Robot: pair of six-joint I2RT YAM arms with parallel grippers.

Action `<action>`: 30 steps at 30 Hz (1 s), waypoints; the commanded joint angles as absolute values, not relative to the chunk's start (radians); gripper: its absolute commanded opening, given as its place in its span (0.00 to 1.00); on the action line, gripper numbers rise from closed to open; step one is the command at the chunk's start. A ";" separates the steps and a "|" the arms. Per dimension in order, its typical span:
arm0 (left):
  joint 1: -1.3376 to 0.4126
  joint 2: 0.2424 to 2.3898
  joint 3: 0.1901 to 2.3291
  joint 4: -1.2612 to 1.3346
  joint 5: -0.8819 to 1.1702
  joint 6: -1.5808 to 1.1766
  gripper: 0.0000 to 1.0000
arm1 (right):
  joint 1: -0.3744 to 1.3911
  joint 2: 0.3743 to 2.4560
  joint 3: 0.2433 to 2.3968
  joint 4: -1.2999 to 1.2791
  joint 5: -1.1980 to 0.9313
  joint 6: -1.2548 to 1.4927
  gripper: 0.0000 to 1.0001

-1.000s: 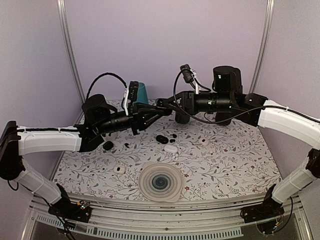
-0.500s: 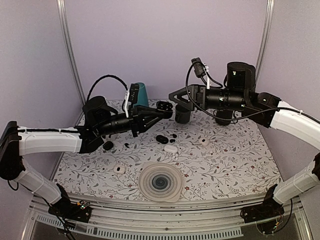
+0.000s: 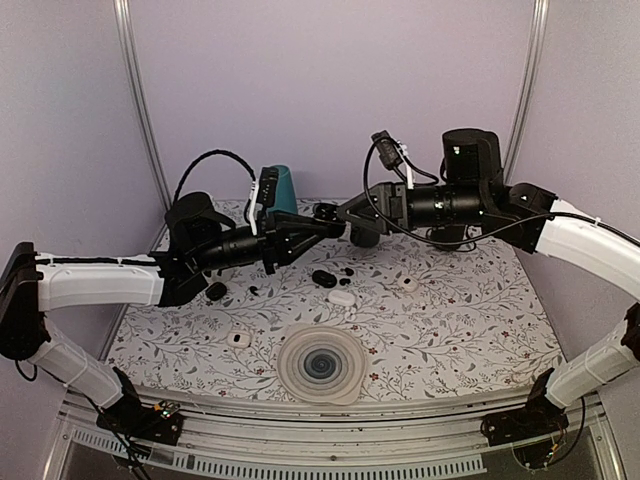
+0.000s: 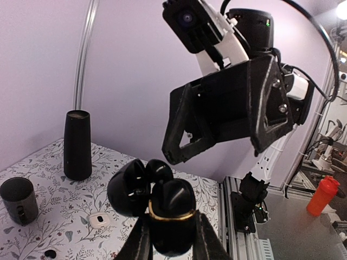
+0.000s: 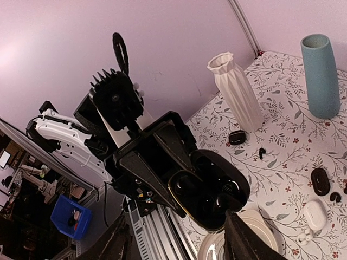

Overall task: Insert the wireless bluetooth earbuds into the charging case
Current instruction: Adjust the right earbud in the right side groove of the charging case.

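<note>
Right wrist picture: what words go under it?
Left gripper holds an open charging case aloft before the open right gripper.

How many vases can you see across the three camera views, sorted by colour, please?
teal vase: 1
white vase: 1
black vase: 1
Total: 3

1. Plain lilac walls [image 3: 320, 90] close in the back and both sides, evenly lit.
2. Slim metal posts [image 3: 135, 100] stand in the back corners.
3. A floral-patterned cloth covers the worktop [image 3: 470, 320].
4. An aluminium rail [image 3: 330, 430] runs along its near edge.
</note>
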State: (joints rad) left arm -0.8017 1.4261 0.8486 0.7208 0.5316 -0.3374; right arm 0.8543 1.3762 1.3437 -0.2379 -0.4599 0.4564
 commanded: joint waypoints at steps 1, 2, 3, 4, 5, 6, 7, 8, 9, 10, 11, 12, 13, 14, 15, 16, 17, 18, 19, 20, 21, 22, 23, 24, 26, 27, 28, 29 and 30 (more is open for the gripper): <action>-0.792 1.418 0.845 0.757 0.545 -0.350 0.00 | 0.850 1.404 1.387 -0.258 -0.499 0.456 0.58; -0.792 1.418 0.845 0.755 0.545 -0.350 0.00 | 0.850 1.408 1.390 -0.257 -0.502 0.453 0.58; -0.792 1.419 0.847 0.754 0.546 -0.348 0.00 | 0.850 1.412 1.392 -0.255 -0.502 0.453 0.57; -0.793 1.419 0.846 0.754 0.547 -0.348 0.00 | 0.850 1.416 1.395 -0.253 -0.501 0.453 0.57; -0.793 1.418 0.847 0.754 0.548 -0.348 0.00 | 0.850 1.419 1.397 -0.253 -0.502 0.453 0.57; -0.792 1.419 0.848 0.752 0.547 -0.347 0.00 | 0.850 1.423 1.401 -0.253 -0.504 0.451 0.57; -0.793 1.418 0.848 0.750 0.548 -0.347 0.00 | 0.850 1.427 1.401 -0.253 -0.505 0.450 0.57; -0.793 1.417 0.849 0.750 0.549 -0.347 0.00 | 0.851 1.429 1.401 -0.250 -0.507 0.450 0.57; -0.792 1.419 0.848 0.750 0.551 -0.347 0.00 | 0.851 1.431 1.401 -0.249 -0.508 0.449 0.57; -0.792 1.419 0.848 0.750 0.554 -0.347 0.00 | 0.851 1.432 1.401 -0.249 -0.510 0.448 0.57; -0.792 1.420 0.848 0.750 0.558 -0.347 0.00 | 0.850 1.434 1.401 -0.249 -0.512 0.447 0.57; -0.792 1.421 0.850 0.751 0.564 -0.348 0.00 | 0.851 1.437 1.401 -0.247 -0.514 0.445 0.57; -0.793 1.422 0.851 0.753 0.569 -0.348 0.00 | 0.850 1.439 1.401 -0.249 -0.515 0.445 0.57; -0.793 1.424 0.851 0.754 0.575 -0.350 0.00 | 0.851 1.441 1.402 -0.251 -0.514 0.442 0.57; -0.793 1.425 0.851 0.756 0.578 -0.350 0.00 | 0.850 1.444 1.404 -0.254 -0.513 0.440 0.57; -0.792 1.425 0.851 0.756 0.579 -0.351 0.00 | 0.850 1.447 1.406 -0.259 -0.513 0.439 0.57; -0.792 1.424 0.852 0.756 0.577 -0.350 0.00 | 0.851 1.449 1.408 -0.262 -0.512 0.435 0.57; -0.793 1.422 0.850 0.755 0.571 -0.350 0.00 | 0.851 1.452 1.410 -0.265 -0.508 0.435 0.57; -0.792 1.417 0.847 0.755 0.566 -0.349 0.00 | 0.850 1.452 1.413 -0.269 -0.505 0.436 0.57; -0.792 1.415 0.847 0.754 0.560 -0.348 0.00 | 0.850 1.455 1.416 -0.274 -0.500 0.436 0.57; -0.792 1.412 0.848 0.748 0.555 -0.345 0.00 | 0.850 1.458 1.421 -0.282 -0.490 0.436 0.57; -0.792 1.411 0.846 0.748 0.551 -0.342 0.00 | 0.850 1.462 1.426 -0.291 -0.481 0.436 0.57; -0.793 1.408 0.844 0.746 0.541 -0.341 0.00 | 0.850 1.465 1.430 -0.296 -0.474 0.437 0.57; -0.794 1.401 0.839 0.747 0.527 -0.338 0.00 | 0.850 1.468 1.432 -0.299 -0.469 0.439 0.57; -0.794 1.393 0.830 0.753 0.512 -0.335 0.00 | 0.851 1.470 1.433 -0.295 -0.467 0.443 0.57; -0.794 1.392 0.832 0.751 0.510 -0.333 0.00 | 0.851 1.472 1.433 -0.291 -0.465 0.447 0.57; -0.793 1.392 0.833 0.748 0.508 -0.332 0.00 | 0.850 1.473 1.434 -0.288 -0.462 0.449 0.57; -0.794 1.391 0.831 0.748 0.503 -0.331 0.00 | 0.850 1.474 1.433 -0.285 -0.460 0.453 0.57; -0.794 1.390 0.829 0.749 0.500 -0.331 0.00 | 0.850 1.474 1.433 -0.282 -0.460 0.456 0.57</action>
